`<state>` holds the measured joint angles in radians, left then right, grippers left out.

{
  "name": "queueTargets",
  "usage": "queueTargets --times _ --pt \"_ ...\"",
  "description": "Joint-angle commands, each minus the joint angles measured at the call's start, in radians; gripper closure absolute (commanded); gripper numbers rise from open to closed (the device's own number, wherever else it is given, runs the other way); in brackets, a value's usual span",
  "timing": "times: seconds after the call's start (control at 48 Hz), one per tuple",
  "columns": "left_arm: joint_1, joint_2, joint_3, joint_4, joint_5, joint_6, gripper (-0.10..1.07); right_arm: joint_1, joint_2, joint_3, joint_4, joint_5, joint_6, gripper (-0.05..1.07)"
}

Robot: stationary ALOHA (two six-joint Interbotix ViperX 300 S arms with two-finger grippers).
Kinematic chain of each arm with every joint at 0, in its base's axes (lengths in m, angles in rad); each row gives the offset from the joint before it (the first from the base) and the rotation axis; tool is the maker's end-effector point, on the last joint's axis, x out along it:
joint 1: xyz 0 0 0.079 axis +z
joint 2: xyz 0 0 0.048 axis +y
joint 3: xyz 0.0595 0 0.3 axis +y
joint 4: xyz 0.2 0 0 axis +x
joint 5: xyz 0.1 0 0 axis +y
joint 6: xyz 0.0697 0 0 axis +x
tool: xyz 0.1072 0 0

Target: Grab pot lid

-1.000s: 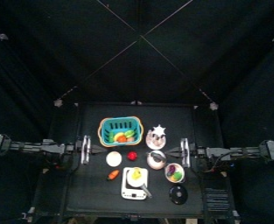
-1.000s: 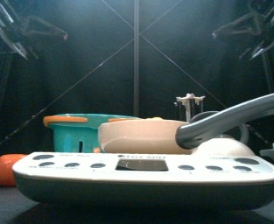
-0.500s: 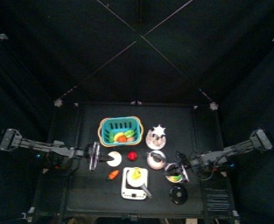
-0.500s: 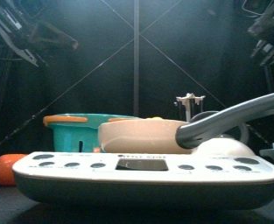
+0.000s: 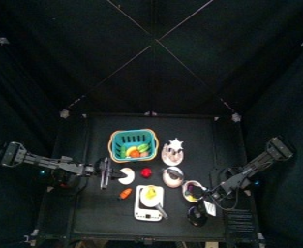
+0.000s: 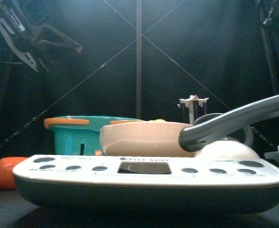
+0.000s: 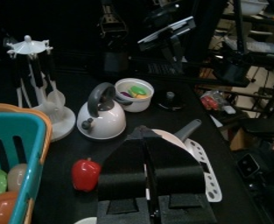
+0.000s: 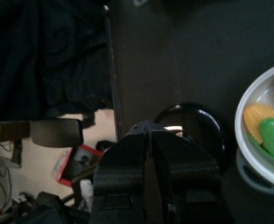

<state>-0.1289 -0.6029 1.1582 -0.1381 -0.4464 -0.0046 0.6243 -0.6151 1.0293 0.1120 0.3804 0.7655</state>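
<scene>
My right gripper (image 8: 151,131) has its jaws pinched nearly together with nothing in them; I judge it hangs just over the pot lid (image 8: 198,131) so it can drop down and grab; the lid lies flat near the table's front right corner (image 5: 197,215), just beside the white bowl (image 8: 268,122) of pretend food; my left gripper (image 7: 151,140) waits on the other side, also closed; I can only partly read the words on the white toy stove.

Dim throughout, black curtains (image 5: 63,58) swallowing most light. Lit from overhead, with a pale haze glowing behind the crossed seams in the front view. Glare on the white kettle (image 7: 101,112). Soft and grainy from above; nearest white toy stove slightly blurred.
</scene>
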Motion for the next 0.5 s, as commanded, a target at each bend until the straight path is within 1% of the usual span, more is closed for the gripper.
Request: queueTargets --times 0.0,0.021,0.104,0.208,0.354,0.479 --pt "-0.006 0.002 -0.009 -0.023 -0.009 0.000 1.01 0.018 0.031 -0.072 -0.032 0.101 0.041 0.85" --pt "-0.008 0.002 -0.008 -0.025 -0.009 0.000 1.01 0.020 0.044 -0.087 -0.049 0.132 0.057 0.85" --pt "-0.012 0.002 -0.006 -0.026 -0.009 0.002 1.01 0.021 0.081 -0.120 -0.094 0.190 0.100 0.85" --pt "-0.012 0.002 -0.002 -0.025 -0.009 0.006 1.01 0.037 0.140 -0.140 -0.173 0.213 0.183 0.85" --pt "-0.008 0.002 0.005 -0.017 -0.009 0.009 1.01 0.109 0.213 -0.158 -0.288 0.232 0.339 0.85" --pt "-0.002 0.000 0.003 0.000 -0.009 0.009 1.01 0.164 0.267 -0.176 -0.414 0.267 0.500 0.85"
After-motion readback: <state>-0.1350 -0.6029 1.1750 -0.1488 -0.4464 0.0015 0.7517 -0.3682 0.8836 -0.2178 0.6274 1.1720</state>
